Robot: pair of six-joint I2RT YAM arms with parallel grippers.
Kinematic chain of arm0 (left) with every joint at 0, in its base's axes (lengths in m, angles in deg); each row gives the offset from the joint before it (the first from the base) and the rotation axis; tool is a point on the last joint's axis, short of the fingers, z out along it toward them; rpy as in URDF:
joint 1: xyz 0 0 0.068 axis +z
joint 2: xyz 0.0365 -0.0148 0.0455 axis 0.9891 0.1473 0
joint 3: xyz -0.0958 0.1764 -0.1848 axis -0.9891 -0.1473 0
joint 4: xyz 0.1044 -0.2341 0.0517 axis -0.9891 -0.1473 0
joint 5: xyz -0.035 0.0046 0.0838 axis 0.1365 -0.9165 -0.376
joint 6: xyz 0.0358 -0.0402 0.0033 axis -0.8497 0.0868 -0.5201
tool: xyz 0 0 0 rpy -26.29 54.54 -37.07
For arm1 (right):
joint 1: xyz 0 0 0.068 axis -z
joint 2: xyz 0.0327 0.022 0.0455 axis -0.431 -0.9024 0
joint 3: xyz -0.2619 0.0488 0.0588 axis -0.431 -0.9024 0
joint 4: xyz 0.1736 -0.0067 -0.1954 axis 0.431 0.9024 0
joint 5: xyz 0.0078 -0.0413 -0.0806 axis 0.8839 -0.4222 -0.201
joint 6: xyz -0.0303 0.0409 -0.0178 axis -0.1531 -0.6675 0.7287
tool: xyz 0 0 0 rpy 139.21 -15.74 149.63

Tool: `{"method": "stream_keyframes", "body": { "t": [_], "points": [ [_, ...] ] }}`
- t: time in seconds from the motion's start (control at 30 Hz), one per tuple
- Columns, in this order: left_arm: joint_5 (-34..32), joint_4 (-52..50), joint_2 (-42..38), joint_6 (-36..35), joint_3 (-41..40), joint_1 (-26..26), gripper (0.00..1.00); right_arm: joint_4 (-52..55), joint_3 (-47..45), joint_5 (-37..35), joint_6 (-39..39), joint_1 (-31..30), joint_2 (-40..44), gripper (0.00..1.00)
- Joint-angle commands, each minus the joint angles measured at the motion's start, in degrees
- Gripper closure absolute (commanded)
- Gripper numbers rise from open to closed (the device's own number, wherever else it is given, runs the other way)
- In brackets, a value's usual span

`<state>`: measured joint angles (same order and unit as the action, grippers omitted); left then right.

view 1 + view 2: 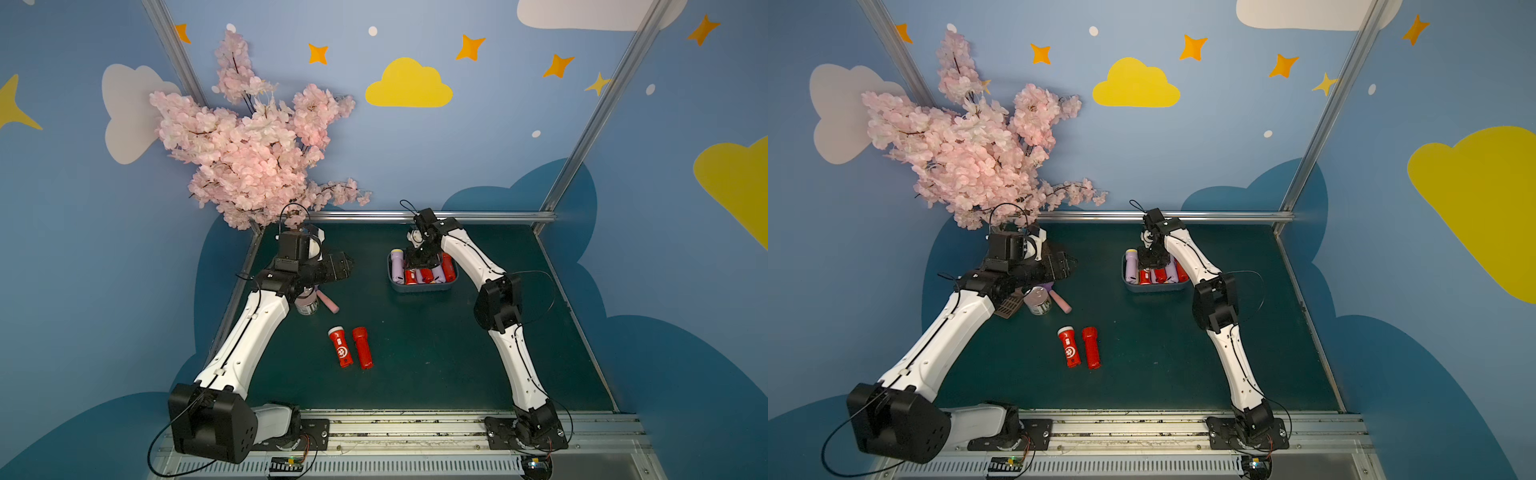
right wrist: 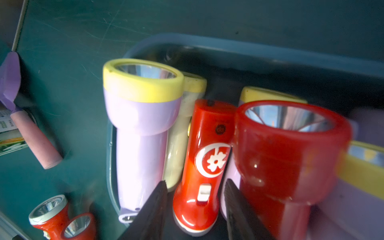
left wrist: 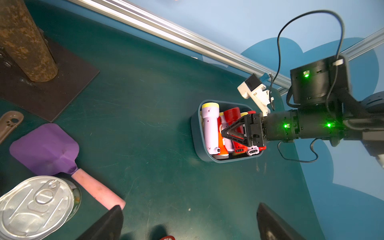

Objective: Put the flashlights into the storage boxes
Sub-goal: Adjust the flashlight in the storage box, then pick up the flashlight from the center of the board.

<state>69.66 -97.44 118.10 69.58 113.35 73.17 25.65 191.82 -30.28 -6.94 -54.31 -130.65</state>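
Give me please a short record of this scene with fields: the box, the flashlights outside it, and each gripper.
storage box: holds a lavender flashlight and others, red and lavender
outside the box: red flashlight with white head and plain red flashlight, side by side
right gripper: over the box, jaws either side of the emblem red flashlight; grip unclear
left gripper: open, empty, near the can

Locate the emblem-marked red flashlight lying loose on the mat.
In both top views the emblem flashlight lies on the green mat, left of centre, with a plain red flashlight to its right.
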Motion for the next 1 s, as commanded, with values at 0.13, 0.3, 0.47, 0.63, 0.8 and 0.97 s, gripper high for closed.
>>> {"method": "stream_keyframes", "body": {
  "t": [0.13, 0.3, 0.47, 0.63, 0.8, 0.97],
  "points": [
    [0.01, 0.22, -3.01, 1.39, -1.76, 0.16, 0.01, 0.70, -2.79, 1.55, 2.04, -0.03, 5.95, 0.53],
    [-0.01, -0.08, -3.89, 1.34, -2.03, 0.18, 0.01, 0.48, -5.17, 2.05, 2.73, -1.41, 9.42, 0.53],
    [-2.15, -1.00, -4.70, 0.90, -2.16, 0.18, 0.01, 0.95, -10.03, 2.95, 3.52, -4.28, 13.72, 0.53],
    [-3.27, -2.97, -6.67, 0.53, -3.13, 0.19, 0.01, 1.41, -18.20, 3.02, 3.90, -9.18, 18.33, 0.53],
    [-5.11, -5.80, -9.51, 0.06, -4.55, 0.23, 0.01, -0.55, -27.38, 4.62, 2.31, -13.97, 22.46, 0.54],
    [-7.15, -9.27, -12.99, 0.18, -5.69, 0.21, 0.01, -3.31, -34.50, 6.86, 0.40, -18.62, 25.20, 0.54]
  ]
}}
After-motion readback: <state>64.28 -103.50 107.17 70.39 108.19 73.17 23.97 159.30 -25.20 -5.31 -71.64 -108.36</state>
